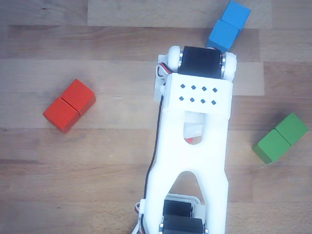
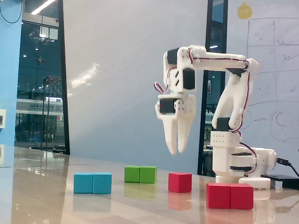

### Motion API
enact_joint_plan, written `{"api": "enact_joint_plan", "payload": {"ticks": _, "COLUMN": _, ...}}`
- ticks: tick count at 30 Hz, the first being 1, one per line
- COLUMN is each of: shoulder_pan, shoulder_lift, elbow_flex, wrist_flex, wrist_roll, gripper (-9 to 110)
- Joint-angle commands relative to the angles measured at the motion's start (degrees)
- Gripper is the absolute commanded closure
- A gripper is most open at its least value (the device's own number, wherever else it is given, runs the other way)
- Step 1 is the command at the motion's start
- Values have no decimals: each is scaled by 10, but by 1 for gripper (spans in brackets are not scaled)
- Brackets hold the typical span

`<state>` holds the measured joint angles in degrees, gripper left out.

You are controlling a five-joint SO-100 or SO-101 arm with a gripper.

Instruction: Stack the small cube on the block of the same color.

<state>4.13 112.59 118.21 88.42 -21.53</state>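
Observation:
In the fixed view the small red cube point(image 2: 180, 182) sits on the wooden table, apart from the other blocks. My gripper point(image 2: 177, 151) hangs point-down a short way above it, a little to its left, with its fingers close together and nothing between them. The red block point(image 2: 230, 195), with a seam across its middle, lies to the right of the cube and nearer the camera. In the other view the red block point(image 1: 69, 106) lies at the left. The white arm point(image 1: 195, 146) covers the middle, and only a sliver of red point(image 1: 194, 140) shows through its slot.
A blue two-part block point(image 1: 228, 26) lies at the top, partly under the arm's end, and shows in the fixed view point(image 2: 92, 183) at the left. A green two-part block point(image 1: 281, 138) lies at the right and shows in the fixed view point(image 2: 140, 174). The arm's base point(image 2: 238, 163) stands behind.

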Motion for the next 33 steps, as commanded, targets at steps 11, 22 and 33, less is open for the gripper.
{"api": "enact_joint_plan", "payload": {"ticks": 11, "shoulder_pan": 6, "shoulder_lift": 49, "elbow_flex": 141, "wrist_flex": -101, "wrist_roll": -91, "gripper": 89}}
{"api": "enact_joint_plan", "payload": {"ticks": 22, "shoulder_pan": 7, "shoulder_lift": 83, "elbow_flex": 140, "wrist_flex": -105, "wrist_roll": -86, "gripper": 89}}
{"api": "enact_joint_plan", "payload": {"ticks": 33, "shoulder_pan": 7, "shoulder_lift": 87, "elbow_flex": 150, "wrist_flex": -120, "wrist_roll": -89, "gripper": 89}}
